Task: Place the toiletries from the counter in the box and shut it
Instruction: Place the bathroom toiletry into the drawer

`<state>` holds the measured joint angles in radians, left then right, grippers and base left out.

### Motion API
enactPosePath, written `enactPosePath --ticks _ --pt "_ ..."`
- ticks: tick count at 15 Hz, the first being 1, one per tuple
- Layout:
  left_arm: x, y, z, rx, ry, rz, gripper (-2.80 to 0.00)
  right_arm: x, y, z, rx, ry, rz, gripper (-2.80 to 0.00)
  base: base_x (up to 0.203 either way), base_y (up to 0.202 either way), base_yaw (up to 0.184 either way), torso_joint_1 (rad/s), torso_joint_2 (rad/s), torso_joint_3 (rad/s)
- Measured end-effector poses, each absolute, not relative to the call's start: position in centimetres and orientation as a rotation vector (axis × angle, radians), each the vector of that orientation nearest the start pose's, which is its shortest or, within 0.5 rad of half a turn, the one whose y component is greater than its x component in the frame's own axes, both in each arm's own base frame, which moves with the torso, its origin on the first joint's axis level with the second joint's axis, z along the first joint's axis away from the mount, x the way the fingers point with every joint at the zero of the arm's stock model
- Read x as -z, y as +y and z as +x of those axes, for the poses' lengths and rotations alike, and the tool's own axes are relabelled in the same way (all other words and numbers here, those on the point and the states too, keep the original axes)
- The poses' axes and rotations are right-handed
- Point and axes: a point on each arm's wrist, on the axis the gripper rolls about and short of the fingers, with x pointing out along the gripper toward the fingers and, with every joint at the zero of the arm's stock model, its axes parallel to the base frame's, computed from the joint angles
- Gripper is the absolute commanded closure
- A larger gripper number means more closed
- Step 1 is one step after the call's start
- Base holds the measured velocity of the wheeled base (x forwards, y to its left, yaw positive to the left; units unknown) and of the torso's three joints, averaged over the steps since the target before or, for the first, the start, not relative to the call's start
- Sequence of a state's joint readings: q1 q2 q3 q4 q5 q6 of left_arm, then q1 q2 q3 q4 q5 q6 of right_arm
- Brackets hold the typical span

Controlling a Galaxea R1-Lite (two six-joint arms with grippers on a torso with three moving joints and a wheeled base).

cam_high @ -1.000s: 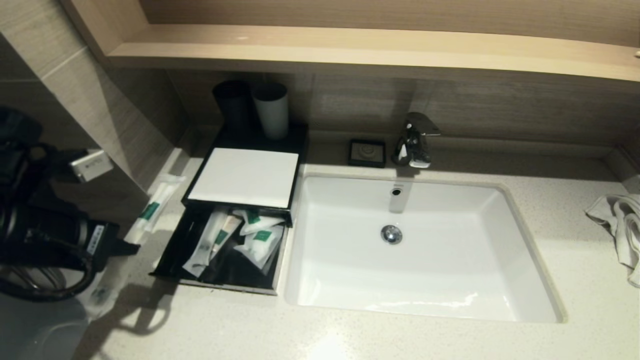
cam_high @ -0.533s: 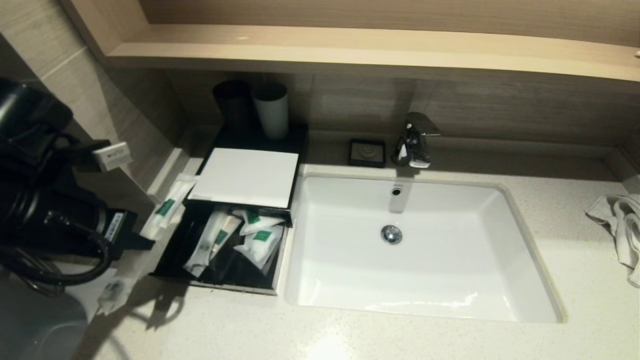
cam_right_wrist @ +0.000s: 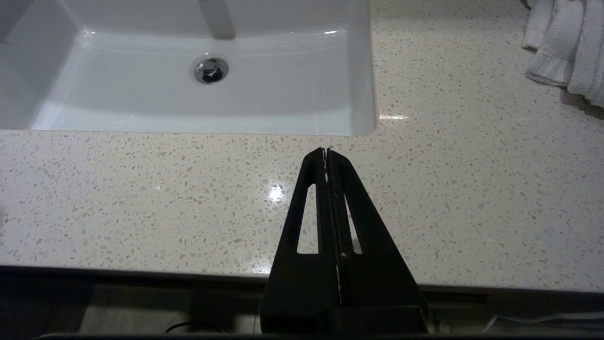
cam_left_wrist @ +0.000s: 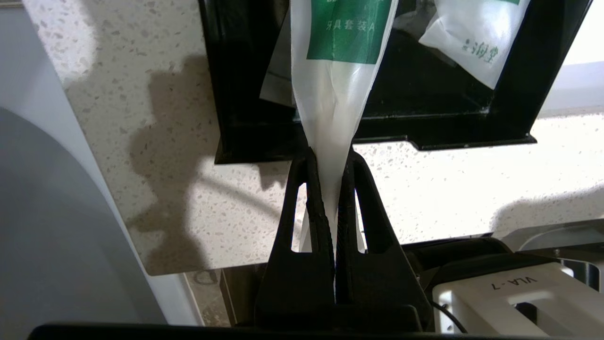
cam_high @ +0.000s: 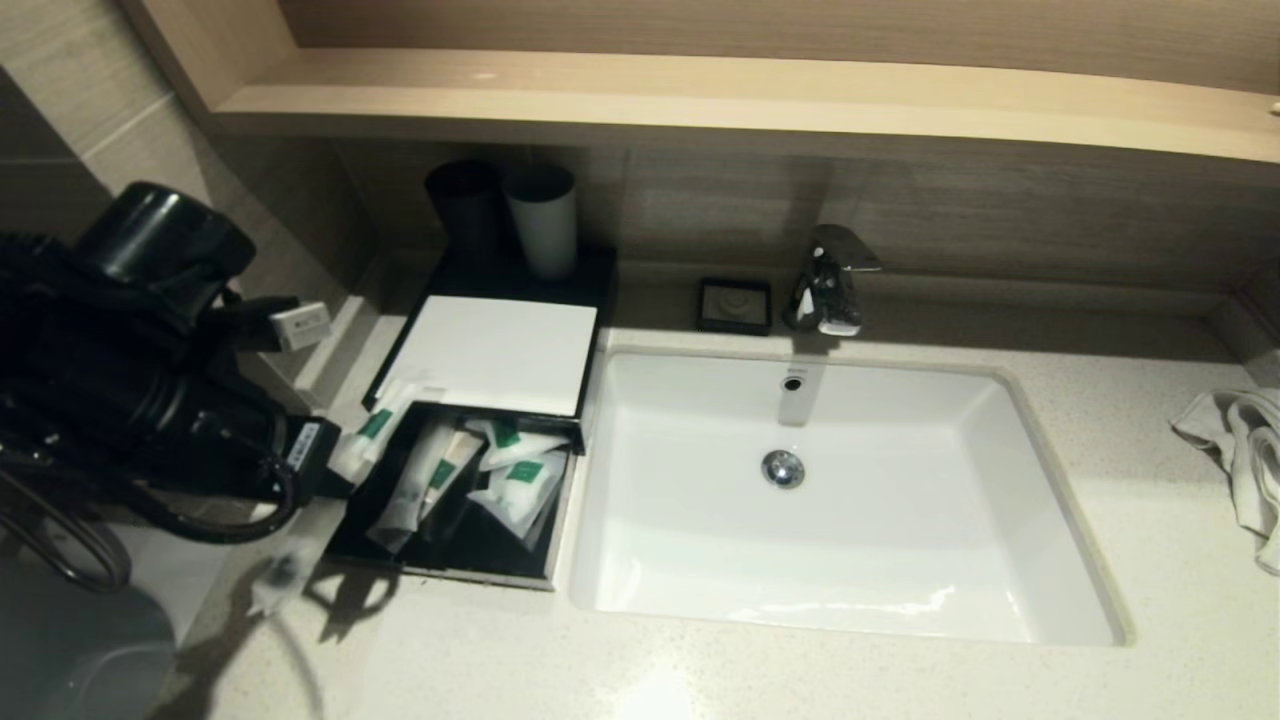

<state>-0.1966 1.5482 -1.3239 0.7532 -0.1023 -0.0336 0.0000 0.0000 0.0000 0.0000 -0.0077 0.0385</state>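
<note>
From my head, my left gripper [cam_high: 335, 470] sits at the left edge of the box [cam_high: 490, 355], its fingers pinched on one long packet [cam_high: 375, 428] whose far end leans over the drawer's left rim; the drawer [cam_high: 455, 495] stands pulled out toward me with several more packets [cam_high: 510, 480] lying inside; the counter [cam_high: 700, 670] runs around the sink [cam_high: 840, 500], with a towel [cam_high: 1240, 450] far right. At my left wrist, my fingers [cam_left_wrist: 309, 208] clamp the packet's crumpled end [cam_left_wrist: 332, 137] just short of the drawer front. At my right wrist, my right gripper [cam_right_wrist: 326, 153] hangs over the near counter with fingers pressed together, holding nothing.
</note>
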Motion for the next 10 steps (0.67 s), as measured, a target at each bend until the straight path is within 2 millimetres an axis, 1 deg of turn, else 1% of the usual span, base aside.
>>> enactPosePath --ticks 6,8,10 --pt "-23.9 -6.1 26.7 0.242 1.036 -0.027 0.0 -7.5 0.0 -2.3 0.008 0.0 0.038 0.0 0.0 0.0 0.0 0.0 0.0 0.0" --pt "-23.5 -6.5 27.6 0.238 1.052 -0.036 0.0 -7.5 0.0 -2.3 0.007 0.0 0.038 0.0 0.0 0.0 0.0 0.0 0.0 0.0" --pt "-23.3 -6.6 28.2 0.231 1.074 -0.041 0.0 -7.5 0.0 -2.3 0.008 0.0 0.038 0.0 0.0 0.0 0.0 0.0 0.0 0.0"
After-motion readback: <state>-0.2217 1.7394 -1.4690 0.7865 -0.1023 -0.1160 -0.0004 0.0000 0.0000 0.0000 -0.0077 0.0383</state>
